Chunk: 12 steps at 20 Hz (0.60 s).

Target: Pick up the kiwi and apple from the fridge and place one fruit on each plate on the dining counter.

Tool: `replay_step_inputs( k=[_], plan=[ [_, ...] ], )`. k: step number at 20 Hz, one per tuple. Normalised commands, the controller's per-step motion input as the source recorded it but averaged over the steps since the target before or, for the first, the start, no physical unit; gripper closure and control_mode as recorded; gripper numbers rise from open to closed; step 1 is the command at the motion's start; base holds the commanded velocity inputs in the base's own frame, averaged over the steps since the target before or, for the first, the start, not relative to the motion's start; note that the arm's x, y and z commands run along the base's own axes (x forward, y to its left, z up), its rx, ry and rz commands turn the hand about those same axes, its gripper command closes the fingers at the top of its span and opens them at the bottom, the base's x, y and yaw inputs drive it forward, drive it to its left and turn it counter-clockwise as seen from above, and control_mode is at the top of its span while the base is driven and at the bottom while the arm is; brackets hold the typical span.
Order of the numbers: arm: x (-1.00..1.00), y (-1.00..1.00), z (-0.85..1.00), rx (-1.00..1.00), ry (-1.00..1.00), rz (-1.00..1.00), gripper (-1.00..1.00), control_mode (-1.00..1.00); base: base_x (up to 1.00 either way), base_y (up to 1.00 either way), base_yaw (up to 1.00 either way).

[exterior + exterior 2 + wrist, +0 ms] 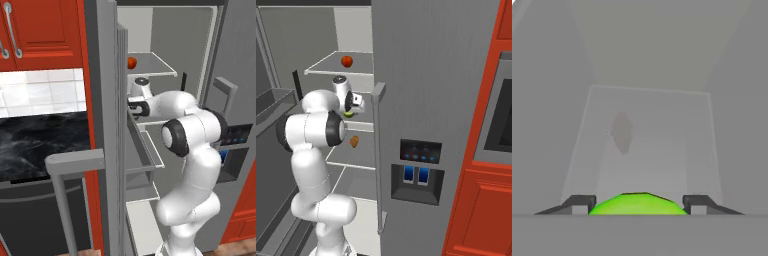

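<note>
Arm reaches into the open fridge (pixel 436 75) at mid-shelf height. In the hand view the kiwi (pixel 637 204) sits between the two fingers (pixel 579 204), both touching its sides: gripper (pixel 637 206) appears closed on it, likely for carrying out to a plate. From the right base view the kiwi (pixel 349 114) shows just under the hand. Apple (pixel 346 61) rests on the upper shelf (pixel 321 69), near its middle. An orange-brown lump (pixel 354 142) lies on a lower shelf. Red cabinets (pixel 45 30) flank the fridge.

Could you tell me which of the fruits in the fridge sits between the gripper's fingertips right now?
The kiwi, the small green one, sits between the gripper fingertips. The red apple rests on the shelf above, and the orange-brown lump lies lower, both apart from the gripper.
</note>
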Motion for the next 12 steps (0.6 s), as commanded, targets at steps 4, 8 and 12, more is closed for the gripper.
replay_step_inputs(
  k=[4, 8, 12],
  plan=[
    [-1.00, -0.29, 0.17, 0.05, -0.16, 0.00, 1.00, -1.00, 0.00, 0.00, 0.00],
    [-1.00, -0.21, 0.33, 0.07, -0.10, 0.00, 1.00, -1.00, 0.00, 0.00, 0.00],
    [-0.87, -0.19, 0.83, 0.05, -0.01, 0.00, 1.00, -1.00, 0.00, 0.00, 0.00]
  ],
)
